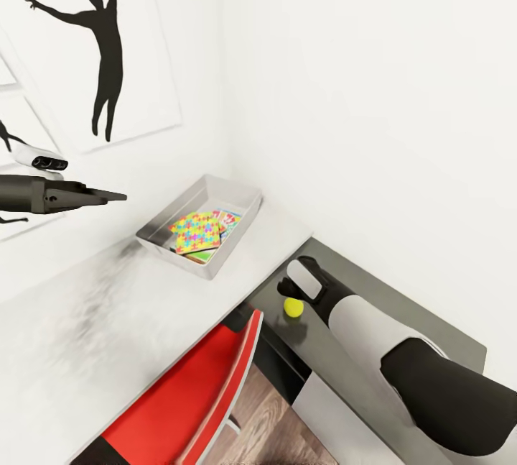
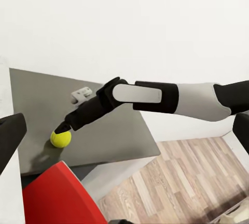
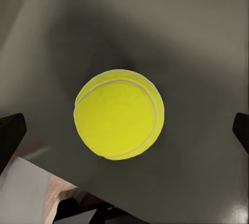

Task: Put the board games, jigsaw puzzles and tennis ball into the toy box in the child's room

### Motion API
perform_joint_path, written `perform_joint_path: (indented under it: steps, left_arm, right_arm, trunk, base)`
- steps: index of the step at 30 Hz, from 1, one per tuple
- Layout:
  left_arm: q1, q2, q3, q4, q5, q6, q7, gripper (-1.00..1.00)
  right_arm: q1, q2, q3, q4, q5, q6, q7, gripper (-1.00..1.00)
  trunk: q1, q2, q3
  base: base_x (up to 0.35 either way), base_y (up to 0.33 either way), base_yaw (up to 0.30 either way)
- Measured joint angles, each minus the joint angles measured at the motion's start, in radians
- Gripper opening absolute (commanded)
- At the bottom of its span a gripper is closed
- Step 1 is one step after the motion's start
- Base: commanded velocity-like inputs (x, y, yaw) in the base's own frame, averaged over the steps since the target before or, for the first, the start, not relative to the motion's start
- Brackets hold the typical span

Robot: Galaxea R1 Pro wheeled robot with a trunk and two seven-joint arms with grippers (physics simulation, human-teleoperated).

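Observation:
The tennis ball [image 1: 292, 307] lies on the dark grey lower section of the table [image 1: 402, 292]. My right gripper [image 1: 291, 291] points down just over the ball, open, with one black fingertip [image 3: 10, 135] on each side of the ball [image 3: 119, 114] and not touching it. The left wrist view shows those fingertips right above the ball [image 2: 60, 139]. The toy box [image 1: 166, 221] stands on the pale table top by the wall corner. It holds a jigsaw puzzle [image 1: 195, 232] on top of printed board games [image 1: 228, 218]. My left gripper [image 1: 115, 197] hovers open and empty, left of the box.
A red chair [image 1: 194, 393] is pushed in under the table's front edge, close to the ball. Wood-plank floor [image 1: 266, 422] shows below. White walls close the corner behind the box, with a black silhouette picture [image 1: 104, 41] on the left wall.

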Motion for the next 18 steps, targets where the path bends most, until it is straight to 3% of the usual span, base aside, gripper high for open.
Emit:
perform_joint_path:
  steps: [18]
  left_arm:
    - [0.0, 0.005, 0.001, 0.0, -0.001, 0.0, 0.0, 1.0]
  right_arm:
    - [0.0, 0.0, 0.02, 0.0, -0.001, -0.04, 0.04, 1.0]
  trunk:
    - [0.0, 0.0, -0.029]
  base:
    - [0.0, 0.0, 0.0]
